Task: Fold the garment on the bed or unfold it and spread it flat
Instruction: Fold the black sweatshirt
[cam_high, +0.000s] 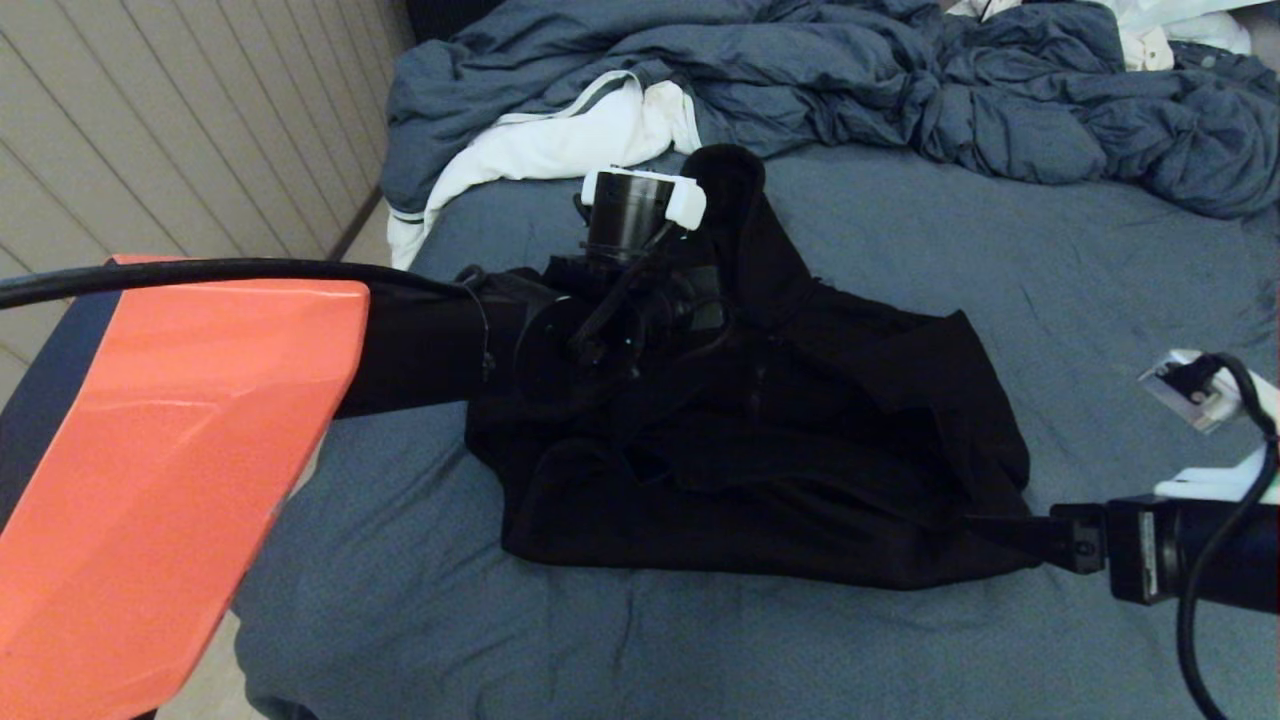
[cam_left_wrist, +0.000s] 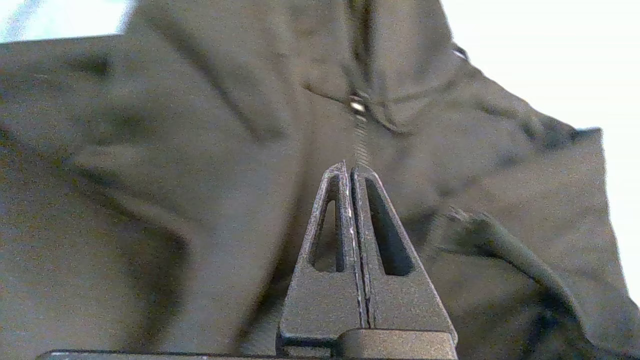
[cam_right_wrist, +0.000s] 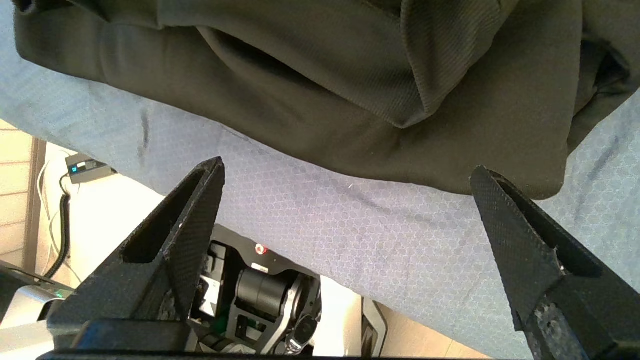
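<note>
Black hoodie (cam_high: 800, 440) bunched on blue-grey bed (cam_high: 1000, 250)

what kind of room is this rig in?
Most likely a bedroom. The black hoodie lies on a wide bed with a blue-grey sheet, a rumpled blue-grey duvet is bunched at its far end, and a panelled wall runs beside it.

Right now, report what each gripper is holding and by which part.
Nothing is held. The left gripper is shut, empty, over the black hoodie near its zipper. The right gripper is open beside the hoodie's near edge.
</note>
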